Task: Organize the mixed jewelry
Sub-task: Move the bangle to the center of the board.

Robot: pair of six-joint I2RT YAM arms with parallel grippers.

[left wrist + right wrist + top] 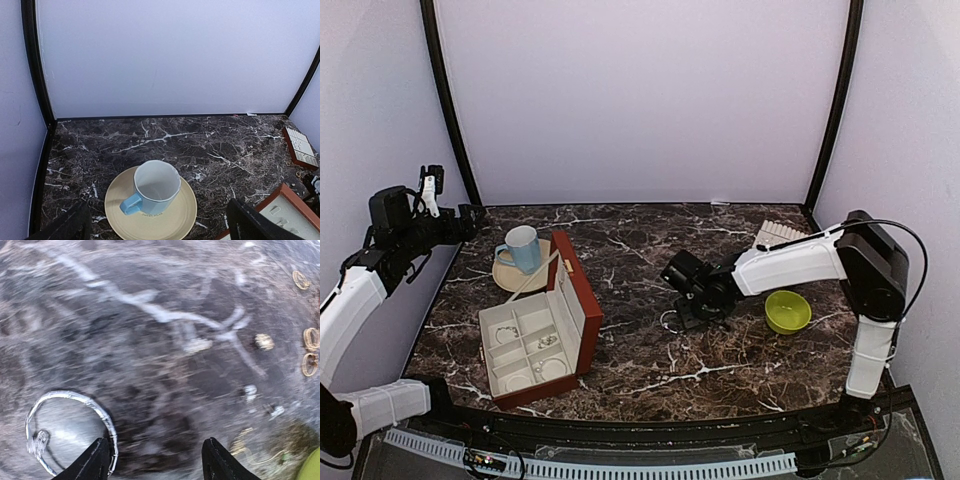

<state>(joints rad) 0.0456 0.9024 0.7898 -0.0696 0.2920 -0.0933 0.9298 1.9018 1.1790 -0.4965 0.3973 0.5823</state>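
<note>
Dark marble worktop [650, 375]. Right gripper [155, 456] sits low over mid-worktop, jaws apart, mostly bare stone between them. Hoop bracelet [70, 396] lies flat at lower left of the right wrist frame, its rim running behind one fingertip [97, 460]; contact unclear, view blurred. Small rings [311, 338] lie along that frame's right edge. Left gripper [159, 222] is high at upper left of the top view, jaws wide, empty, above mug [155, 187] on saucer [177, 225]. Open box [582, 305] at lower left holds a few silvery pieces [548, 341].
</note>
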